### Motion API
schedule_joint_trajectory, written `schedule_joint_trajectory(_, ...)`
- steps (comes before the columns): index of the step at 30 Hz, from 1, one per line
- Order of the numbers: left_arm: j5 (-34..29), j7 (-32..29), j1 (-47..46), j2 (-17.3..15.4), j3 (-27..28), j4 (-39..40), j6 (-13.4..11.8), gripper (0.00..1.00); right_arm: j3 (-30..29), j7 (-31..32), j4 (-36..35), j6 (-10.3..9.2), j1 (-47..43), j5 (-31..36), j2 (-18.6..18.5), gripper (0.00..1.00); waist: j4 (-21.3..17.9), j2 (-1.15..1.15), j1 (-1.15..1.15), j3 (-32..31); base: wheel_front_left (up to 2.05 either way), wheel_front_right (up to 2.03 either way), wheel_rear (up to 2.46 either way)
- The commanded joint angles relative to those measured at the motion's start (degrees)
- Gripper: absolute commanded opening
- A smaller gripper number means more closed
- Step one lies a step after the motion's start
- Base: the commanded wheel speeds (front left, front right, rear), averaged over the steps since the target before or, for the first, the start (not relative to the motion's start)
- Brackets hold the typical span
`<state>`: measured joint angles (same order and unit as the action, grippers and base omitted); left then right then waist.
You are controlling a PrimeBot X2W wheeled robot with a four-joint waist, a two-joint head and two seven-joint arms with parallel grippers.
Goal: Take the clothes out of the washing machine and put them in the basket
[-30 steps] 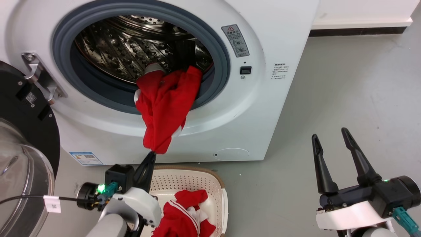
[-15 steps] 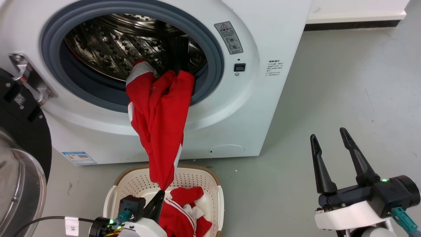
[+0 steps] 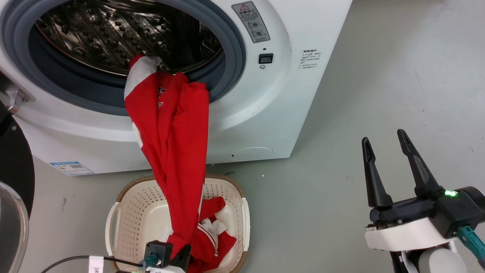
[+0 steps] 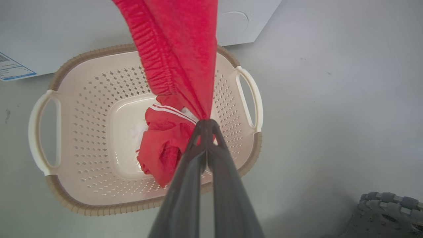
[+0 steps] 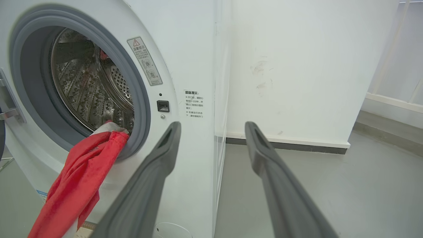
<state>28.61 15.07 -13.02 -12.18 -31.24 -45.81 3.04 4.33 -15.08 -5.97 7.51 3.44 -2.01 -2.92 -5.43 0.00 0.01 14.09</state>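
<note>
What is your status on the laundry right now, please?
Left gripper shut on red garment, low over basket. Garment's top end draped on washer rim. Right gripper open, idle. Nothing blocking.

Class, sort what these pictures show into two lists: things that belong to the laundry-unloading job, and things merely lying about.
Part of the job:
washing machine
red garment hanging from its porthole
left gripper, shut on that garment
basket
red clothes in the basket

Just about:
right gripper, open, holding nothing
warning sticker
blue label
floor

light: bright, even | shadows: soft | glints: inside washing machine (image 3: 257,110) | focus: sharp
</note>
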Motion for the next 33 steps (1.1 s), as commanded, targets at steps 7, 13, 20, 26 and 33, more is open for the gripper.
schedule_joint_trajectory(7, -0.89, 0.14, -2.43, 2.47, 0.46, -8.63, 1.8, 0.0, 0.02, -0.13, -0.58, -0.04, 1.91, -0.65, 0.08, 1.0, -0.77, 0.0, -0.01, 2.71, 0.0, 0.0, 0.0)
schedule_joint_trajectory(13, -0.37, 0.14, -5.52, 4.27, 1.7, -14.66, 2.53, 0.0, 0.04, -0.13, -0.92, -0.04, 3.81, -0.64, 0.08, 1.0, -1.15, 0.0, -0.01, 5.94, 0.0, 0.0, 0.0)
schedule_joint_trajectory(20, 1.23, -0.2, -9.83, 5.69, 2.22, -23.61, 3.49, 0.0, 0.47, -0.13, -1.37, -0.04, 5.84, -0.94, 0.08, 1.0, -2.29, 0.0, -0.01, 9.88, 0.0, 0.0, 0.0)
schedule_joint_trajectory(26, 1.72, -1.09, -12.76, 5.32, 2.1, -26.43, 3.74, 0.0, 0.28, -0.13, -2.09, -0.04, 7.7, -1.16, 0.08, 1.0, -3.2, 0.0, -0.01, 13.55, 0.0, 0.0, 0.0)
schedule_joint_trajectory(33, 2.4, -2.65, -15.78, 5.58, 1.71, -27.47, 3.96, 0.0, -0.53, -0.13, -2.52, -0.04, 9.24, -1.32, 0.08, 1.0, -2.97, 0.0, -0.01, 16.85, 0.0, 0.0, 0.0)
